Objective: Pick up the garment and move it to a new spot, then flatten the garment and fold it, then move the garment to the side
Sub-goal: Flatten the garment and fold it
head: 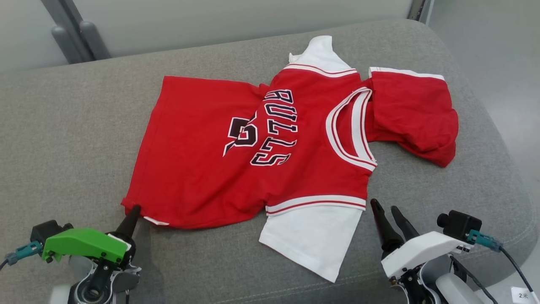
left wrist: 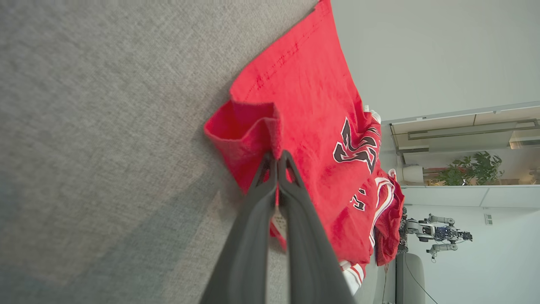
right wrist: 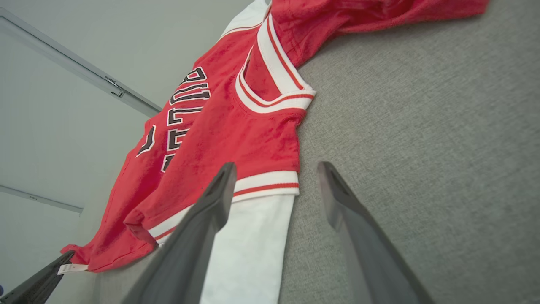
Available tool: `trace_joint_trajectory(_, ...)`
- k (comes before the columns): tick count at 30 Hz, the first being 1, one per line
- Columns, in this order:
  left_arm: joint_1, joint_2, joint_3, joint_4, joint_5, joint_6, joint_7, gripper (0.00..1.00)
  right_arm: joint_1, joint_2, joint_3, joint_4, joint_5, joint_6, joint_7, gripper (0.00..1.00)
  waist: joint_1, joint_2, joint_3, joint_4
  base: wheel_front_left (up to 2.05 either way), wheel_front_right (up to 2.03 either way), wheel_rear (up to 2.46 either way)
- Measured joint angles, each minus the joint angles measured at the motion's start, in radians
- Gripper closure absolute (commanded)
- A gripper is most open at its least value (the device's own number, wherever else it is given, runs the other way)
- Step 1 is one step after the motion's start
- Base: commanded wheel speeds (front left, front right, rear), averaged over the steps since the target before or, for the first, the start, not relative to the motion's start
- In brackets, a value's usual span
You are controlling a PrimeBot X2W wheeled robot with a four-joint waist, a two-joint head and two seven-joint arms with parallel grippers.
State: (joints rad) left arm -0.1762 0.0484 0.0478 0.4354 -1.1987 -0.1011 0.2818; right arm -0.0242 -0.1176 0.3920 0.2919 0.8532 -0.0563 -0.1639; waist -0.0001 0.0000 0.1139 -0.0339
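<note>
The garment is a red jersey with black-and-white lettering and white sleeves, spread on a grey cushion. Its hood or upper part is bunched at the right. My left gripper is shut on the garment's near-left hem corner. In the left wrist view the fingertips pinch a raised fold of the red garment. My right gripper stands open just right of the near white sleeve. In the right wrist view that gripper straddles the edge of the garment, one finger over the white sleeve, the other over bare cushion.
The cushion's rounded right edge drops to a pale floor. A wall panel and dark metal bars stand behind the cushion. Bare cushion lies to the left of the garment and along the front.
</note>
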Motion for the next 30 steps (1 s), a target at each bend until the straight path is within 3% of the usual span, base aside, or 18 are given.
trace_joint_trajectory(14,-0.021,-0.002,-0.043,-0.053,0.024,0.000,0.000,1.00,-0.093,0.012,0.001,0.126,0.002,-0.005,0.026,0.00,0.0000,0.0000,0.066,0.046,0.00,0.00,0.00)
trace_joint_trajectory(25,-0.030,-0.004,-0.049,-0.068,0.024,0.000,0.000,1.00,-0.124,0.025,-0.002,0.184,0.021,0.018,0.025,0.00,0.0000,0.0000,0.085,0.059,0.00,0.00,0.00)
trace_joint_trajectory(28,-0.030,-0.005,-0.052,-0.076,0.024,0.000,0.000,1.00,-0.140,0.027,0.002,0.197,0.027,0.029,0.025,0.47,0.0000,0.0000,0.087,0.060,0.00,0.00,0.00)
trace_joint_trajectory(30,-0.030,-0.005,-0.055,-0.081,0.024,0.000,0.000,1.00,-0.151,0.030,0.005,0.207,0.029,0.030,0.025,0.63,0.0000,0.0000,0.089,0.061,0.00,0.00,0.00)
